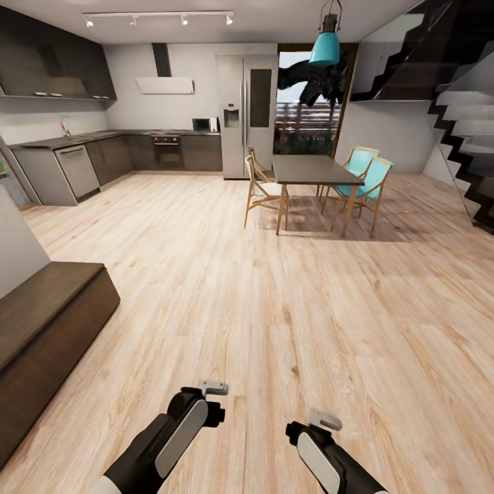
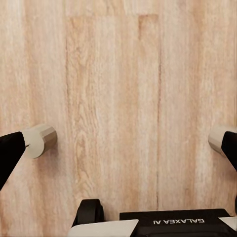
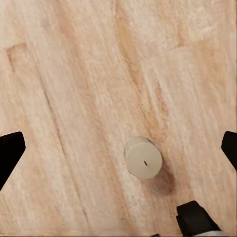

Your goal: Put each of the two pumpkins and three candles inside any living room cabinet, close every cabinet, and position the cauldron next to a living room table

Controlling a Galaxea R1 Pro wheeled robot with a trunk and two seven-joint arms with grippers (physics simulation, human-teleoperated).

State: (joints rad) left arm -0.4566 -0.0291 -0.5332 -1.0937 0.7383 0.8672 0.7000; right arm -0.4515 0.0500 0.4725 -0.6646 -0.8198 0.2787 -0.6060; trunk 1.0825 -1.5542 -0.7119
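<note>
Candle (image 3: 143, 158) upright on wood floor (image 1: 274, 288), between right gripper (image 3: 118, 148) fingers, untouched. One more candle beside left gripper (image 2: 123, 143). Both grippers spread wide, empty, pointing down, likely lining up pick. Cabinet (image 1: 41, 329) near left arm.

Two short pale candles (image 3: 143, 158) stand on wood floor; dark cabinet (image 1: 41, 329) shut.

Cabinet (image 1: 48, 322) at left on floor (image 1: 274, 295), dining table (image 1: 312, 171) far ahead, candle (image 3: 143, 158) on floor
</note>
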